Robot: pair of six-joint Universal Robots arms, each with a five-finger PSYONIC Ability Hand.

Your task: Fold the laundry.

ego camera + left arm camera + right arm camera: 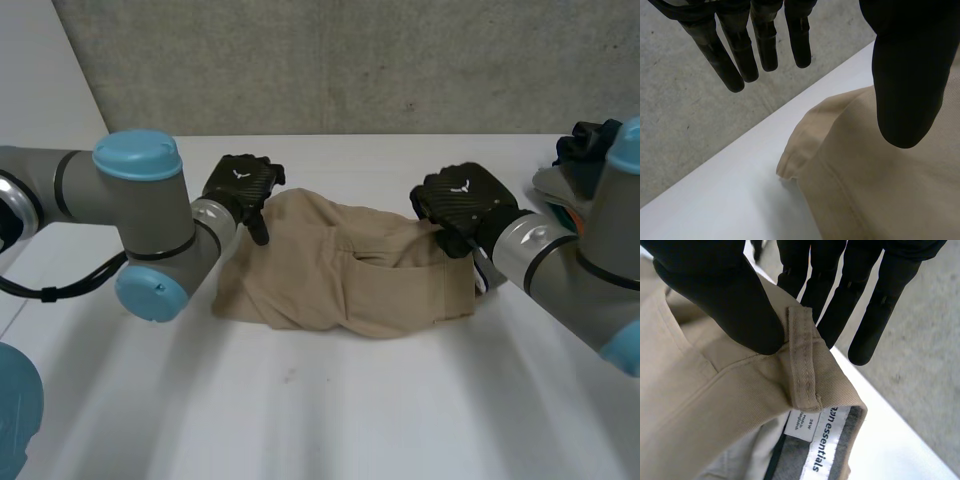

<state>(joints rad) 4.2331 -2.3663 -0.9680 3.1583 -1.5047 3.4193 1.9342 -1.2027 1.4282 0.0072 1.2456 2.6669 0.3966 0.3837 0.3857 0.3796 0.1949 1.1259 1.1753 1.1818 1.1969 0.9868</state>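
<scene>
The white bench [320,420] has wide open room toward its near edge, and one crumpled beige cloth trousers [340,270] lies nearer its far edge. Of the two hands, the left hand [243,185] is at the trousers' far left corner with fingers straight and spread. The right hand [465,205] pinches the lifted waistband at the far right corner between thumb and fingers.

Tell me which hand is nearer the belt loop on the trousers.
Right. The right hand pinches the trousers just beside the belt loop; the left hand is open at their opposite end.
</scene>
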